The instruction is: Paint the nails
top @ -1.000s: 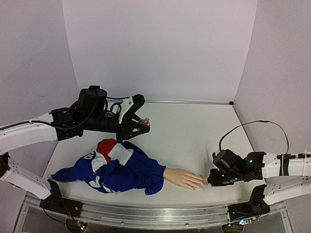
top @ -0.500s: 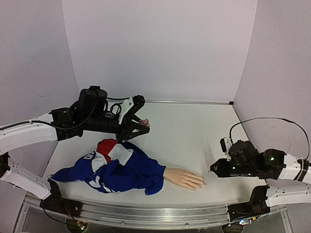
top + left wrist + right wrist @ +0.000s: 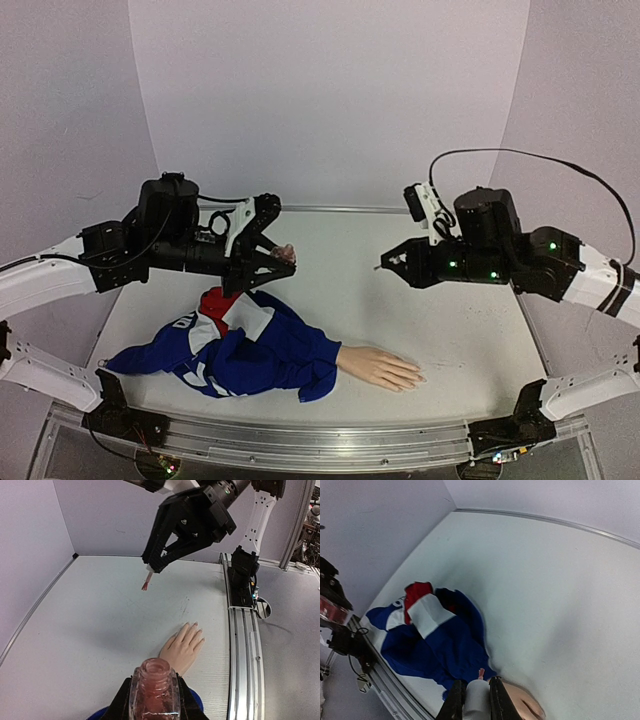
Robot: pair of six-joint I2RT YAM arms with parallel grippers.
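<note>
The beige mannequin hand [image 3: 378,367] lies palm down near the front edge, its arm in a blue sleeve [image 3: 255,350]. Its tiny pale nails [image 3: 414,376] point right; they also show in the left wrist view [image 3: 195,626]. My left gripper [image 3: 281,257] is shut on an open pinkish polish bottle [image 3: 154,687], held in the air behind the sleeve. My right gripper [image 3: 392,265] is shut on the white brush cap [image 3: 477,699], high above the table's middle. The pink brush tip [image 3: 481,672] points toward the bottle, well apart from the hand.
The blue, red and white garment [image 3: 427,630] is bunched at the front left. A metal rail [image 3: 242,645] runs along the table's near edge. Pale walls close in the back and both sides. The right arm's black cable [image 3: 520,155] loops above it.
My right gripper has lifted from the table beside the mannequin's fingertips and swung up and back toward the middle, carrying the brush. My left gripper with the bottle shifted slightly left.
</note>
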